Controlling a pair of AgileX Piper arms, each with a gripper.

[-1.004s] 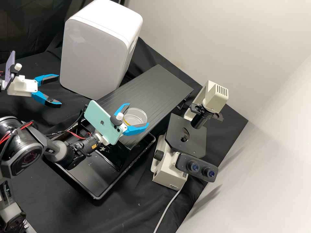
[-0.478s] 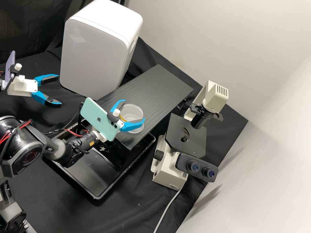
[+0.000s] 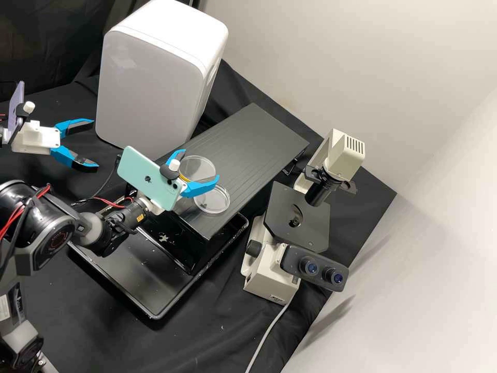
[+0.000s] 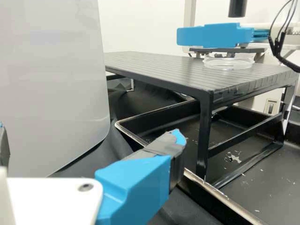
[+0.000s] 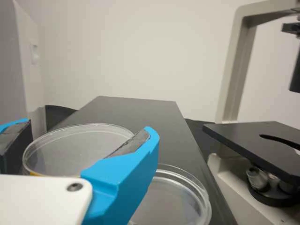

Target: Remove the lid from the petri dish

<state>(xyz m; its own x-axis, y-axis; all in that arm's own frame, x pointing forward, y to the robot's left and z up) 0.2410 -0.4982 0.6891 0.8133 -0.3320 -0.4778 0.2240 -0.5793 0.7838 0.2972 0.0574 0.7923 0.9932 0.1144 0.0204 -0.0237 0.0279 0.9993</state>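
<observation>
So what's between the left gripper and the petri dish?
In the left wrist view: the black tray's rim, then the stand's bare ribbed top up to the petri dish.

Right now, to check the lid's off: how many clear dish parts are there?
2. The lid is held in the right gripper; the base sits on the stand below it.

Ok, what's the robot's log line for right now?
right gripper: shut on lid | lid: off dish base | left gripper: open
</observation>
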